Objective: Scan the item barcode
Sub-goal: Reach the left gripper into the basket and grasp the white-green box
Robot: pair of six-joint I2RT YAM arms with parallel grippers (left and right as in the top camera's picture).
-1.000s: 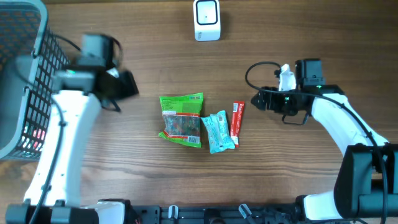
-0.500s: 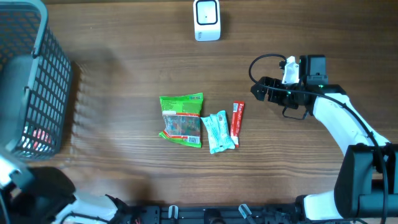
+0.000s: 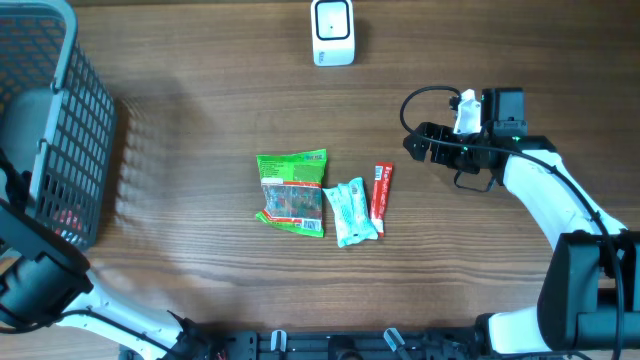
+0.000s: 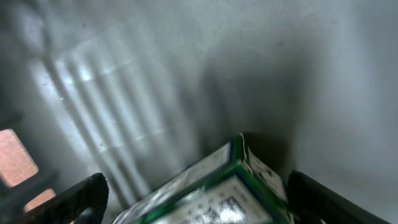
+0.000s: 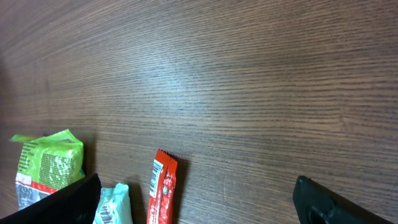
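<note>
Three items lie mid-table: a green snack bag [image 3: 292, 192], a teal packet [image 3: 352, 212] and a red bar [image 3: 381, 197]. In the right wrist view the red bar [image 5: 163, 190] shows a barcode on its left flap. My right gripper [image 3: 412, 146] hovers right of the bar, open and holding nothing. The white scanner [image 3: 332, 32] stands at the table's far edge. My left gripper [image 4: 199, 202] is inside the grey basket, open, its fingers [image 4: 81, 199] standing wide on either side of a green-edged box [image 4: 211, 190] that touches neither.
The grey mesh basket [image 3: 60, 130] fills the left edge, with a pink-red item [image 3: 60, 215] at its bottom. The left arm [image 3: 35, 285] rises at the lower left corner. The right arm's cable [image 3: 420, 100] loops above its gripper.
The left arm left its place beside the basket and swung to the lower left corner. The right gripper drew back slightly up and to the right, then held still.
</note>
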